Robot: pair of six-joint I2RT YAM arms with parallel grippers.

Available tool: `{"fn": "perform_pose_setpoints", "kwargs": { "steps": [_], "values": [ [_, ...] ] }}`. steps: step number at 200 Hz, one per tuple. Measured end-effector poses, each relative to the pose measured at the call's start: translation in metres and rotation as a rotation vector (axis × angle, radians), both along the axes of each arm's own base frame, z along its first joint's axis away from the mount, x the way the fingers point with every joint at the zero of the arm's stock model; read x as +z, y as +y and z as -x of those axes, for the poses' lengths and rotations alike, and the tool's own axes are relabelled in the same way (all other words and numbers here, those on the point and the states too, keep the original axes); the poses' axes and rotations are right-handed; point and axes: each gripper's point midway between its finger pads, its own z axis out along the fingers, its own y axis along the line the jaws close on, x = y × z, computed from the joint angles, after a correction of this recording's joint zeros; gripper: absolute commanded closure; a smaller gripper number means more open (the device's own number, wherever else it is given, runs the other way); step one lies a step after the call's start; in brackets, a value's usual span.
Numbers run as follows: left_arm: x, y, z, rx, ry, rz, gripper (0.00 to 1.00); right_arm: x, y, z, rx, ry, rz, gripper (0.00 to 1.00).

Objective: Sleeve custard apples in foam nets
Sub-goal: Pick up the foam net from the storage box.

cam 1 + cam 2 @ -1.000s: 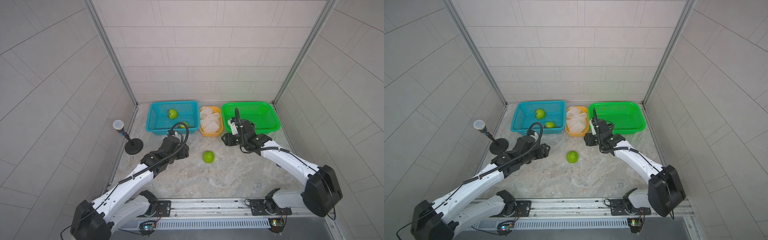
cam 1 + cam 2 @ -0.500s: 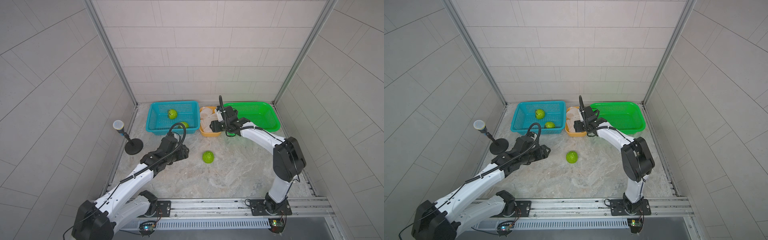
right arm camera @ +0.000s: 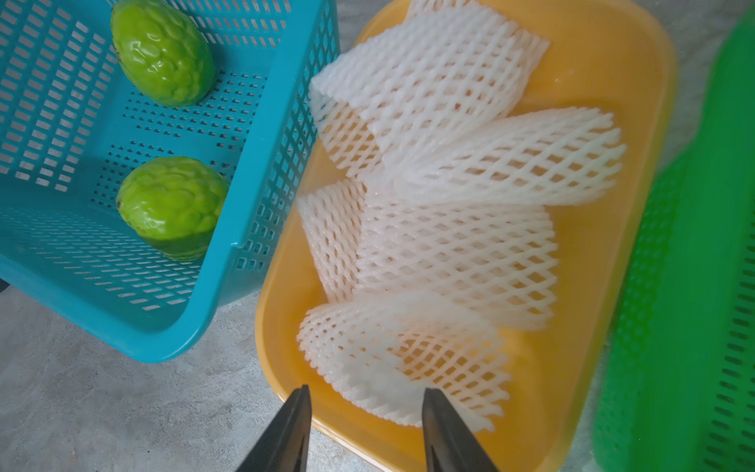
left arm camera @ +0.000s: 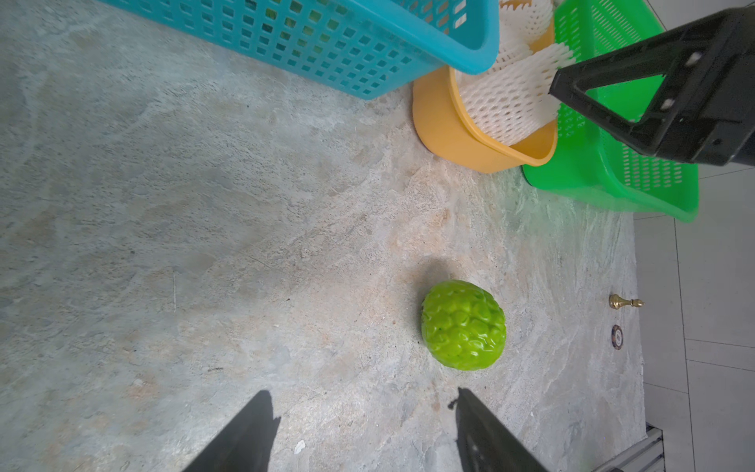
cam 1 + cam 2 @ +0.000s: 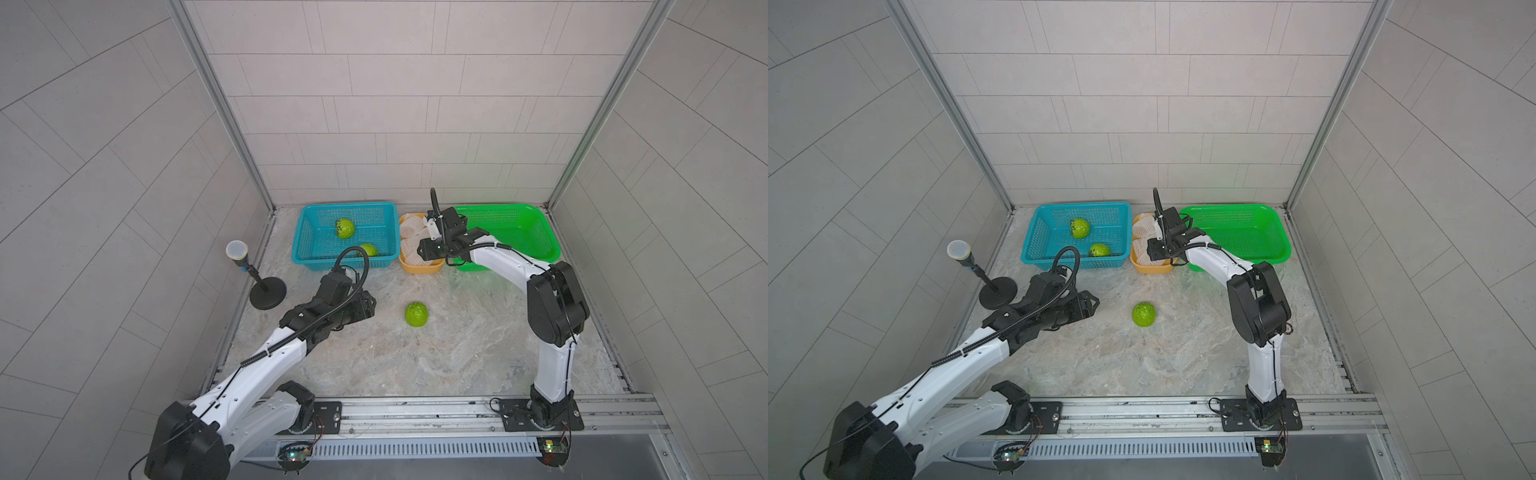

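Two custard apples lie in the blue basket; beside it the yellow tub holds the foam nets, with the green basket on its other side. A third custard apple sits on the tabletop just ahead of the left tool, whose jaws stand apart around nothing. The right tool hangs over the tub's near end, jaws apart astride the nearest net's edge. Only the left wrist view shows a small brass piece and a round token near the tabletop's edge; only the top views show a ball-headed stand.
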Motion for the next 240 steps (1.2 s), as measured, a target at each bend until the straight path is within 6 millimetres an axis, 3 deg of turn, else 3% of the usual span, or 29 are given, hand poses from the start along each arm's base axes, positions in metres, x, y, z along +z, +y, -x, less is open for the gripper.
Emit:
{"fn": "perform_pose_setpoints", "kwargs": {
  "steps": [45,100,147,190,240],
  "values": [
    [0.000,0.000,-0.001,0.001,0.001,0.011,0.26,-0.002,-0.007,0.000,0.000,-0.011,0.050,0.38],
    [-0.002,-0.002,0.001,0.008,0.017,0.033,0.26,0.006,-0.017,-0.005,-0.020,-0.049,0.089,0.34],
    [-0.004,-0.004,0.002,0.006,0.023,0.046,0.26,0.010,-0.014,-0.017,-0.012,-0.069,0.092,0.34],
    [-0.007,-0.004,0.003,0.009,0.029,0.052,0.26,-0.009,-0.009,-0.019,0.020,-0.030,0.096,0.43],
    [-0.005,-0.007,0.002,0.003,0.026,0.073,0.26,-0.012,-0.006,-0.012,0.054,-0.007,0.091,0.80]
  ]
}}
